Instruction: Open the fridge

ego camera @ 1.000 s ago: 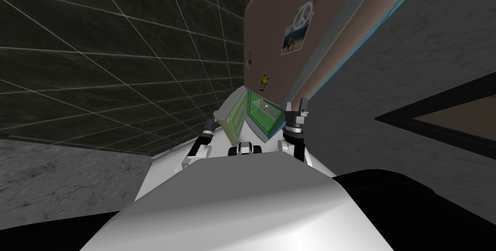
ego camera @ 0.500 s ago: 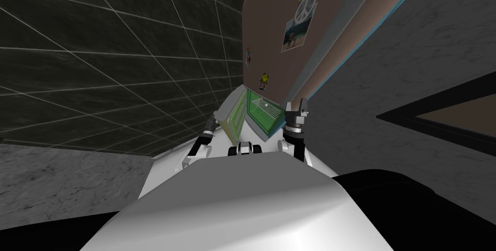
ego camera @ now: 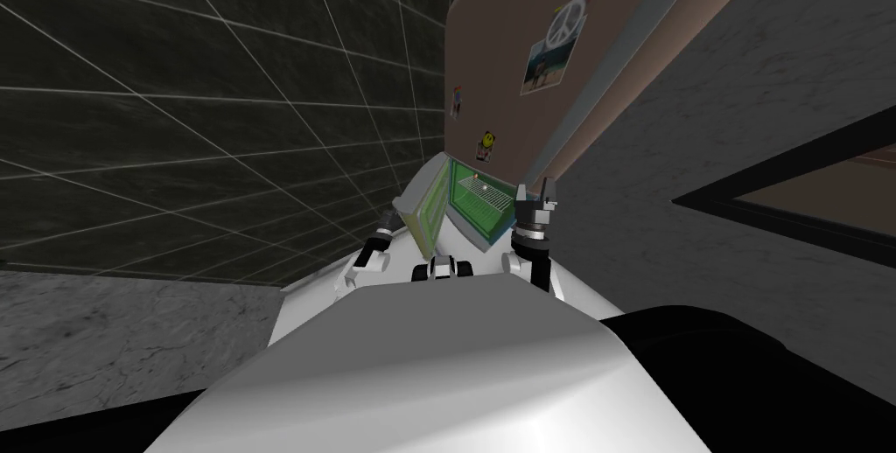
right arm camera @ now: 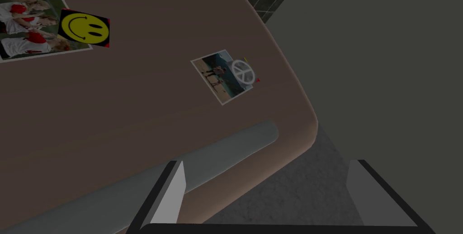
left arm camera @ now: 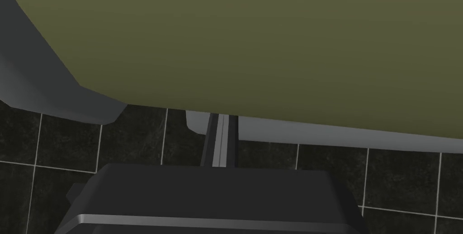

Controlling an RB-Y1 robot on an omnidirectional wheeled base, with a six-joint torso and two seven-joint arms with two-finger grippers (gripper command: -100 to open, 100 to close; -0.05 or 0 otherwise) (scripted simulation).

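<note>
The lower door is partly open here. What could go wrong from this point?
1. The left gripper, fingers shut, only meets the lower door at its grey rim rather than clamping it, so it may slip off.
2. The open right gripper hovers close to the upper door's grey handle and might knock it.

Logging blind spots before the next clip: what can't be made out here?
- Left wrist view: the left gripper's shut fingers meet the olive panel's grey rim; whether they hold it is hidden.
- Head view: anything behind the wire rack is too small.
- Right wrist view: the grey handle's lower end is cut off by the edge, behind the open right gripper.
</note>
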